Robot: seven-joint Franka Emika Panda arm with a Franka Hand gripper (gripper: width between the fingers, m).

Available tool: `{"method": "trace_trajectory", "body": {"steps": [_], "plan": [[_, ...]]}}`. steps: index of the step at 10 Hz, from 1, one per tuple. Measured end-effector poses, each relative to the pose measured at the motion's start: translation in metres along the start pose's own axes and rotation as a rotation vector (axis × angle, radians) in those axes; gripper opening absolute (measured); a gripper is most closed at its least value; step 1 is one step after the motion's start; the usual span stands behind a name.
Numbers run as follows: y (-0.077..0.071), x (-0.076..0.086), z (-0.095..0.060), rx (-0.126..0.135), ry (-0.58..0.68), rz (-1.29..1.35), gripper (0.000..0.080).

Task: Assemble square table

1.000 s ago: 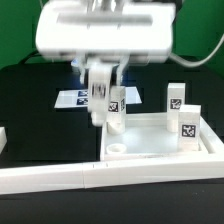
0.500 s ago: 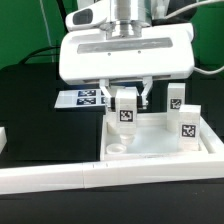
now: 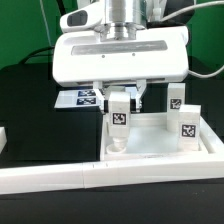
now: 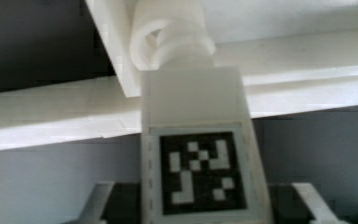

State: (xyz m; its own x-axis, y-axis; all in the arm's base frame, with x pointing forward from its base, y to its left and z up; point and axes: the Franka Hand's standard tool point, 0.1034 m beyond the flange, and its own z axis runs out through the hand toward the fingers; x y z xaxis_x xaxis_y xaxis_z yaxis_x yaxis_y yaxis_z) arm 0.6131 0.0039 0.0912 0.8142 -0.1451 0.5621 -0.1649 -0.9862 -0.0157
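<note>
The square table slab (image 3: 160, 146) is a white tray-like piece with a raised rim, lying against the long white border wall. Two tagged legs stand upright at its corners on the exterior view's right: one (image 3: 187, 124) nearer, one (image 3: 176, 99) farther. My gripper (image 3: 119, 104) is shut on a third tagged white leg (image 3: 119, 120) and holds it upright over the slab's near corner socket (image 3: 116, 148) on the exterior view's left. In the wrist view the held leg (image 4: 201, 150) fills the middle, its end at the round socket (image 4: 162, 42). The fourth leg stands at the slab's far left corner, mostly hidden behind the held leg.
The long white border wall (image 3: 110, 176) runs across the front. The marker board (image 3: 80, 98) lies flat on the black table behind the slab. A white block (image 3: 3, 138) shows at the exterior view's left edge. Green backdrop behind.
The gripper has moved slightly sideways and come down a little with the leg, which now sits lower over the slab's left corner socket.
</note>
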Motion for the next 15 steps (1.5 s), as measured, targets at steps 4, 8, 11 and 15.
{"method": "trace_trajectory", "body": {"steps": [4, 8, 11, 15], "plan": [[0.002, -0.005, 0.012, -0.009, 0.004, -0.003, 0.029], [0.003, -0.004, 0.015, -0.013, 0.027, 0.003, 0.029], [0.003, -0.006, 0.016, -0.011, -0.002, -0.003, 0.029], [0.003, -0.007, 0.017, -0.011, -0.003, -0.004, 0.0636]]}}
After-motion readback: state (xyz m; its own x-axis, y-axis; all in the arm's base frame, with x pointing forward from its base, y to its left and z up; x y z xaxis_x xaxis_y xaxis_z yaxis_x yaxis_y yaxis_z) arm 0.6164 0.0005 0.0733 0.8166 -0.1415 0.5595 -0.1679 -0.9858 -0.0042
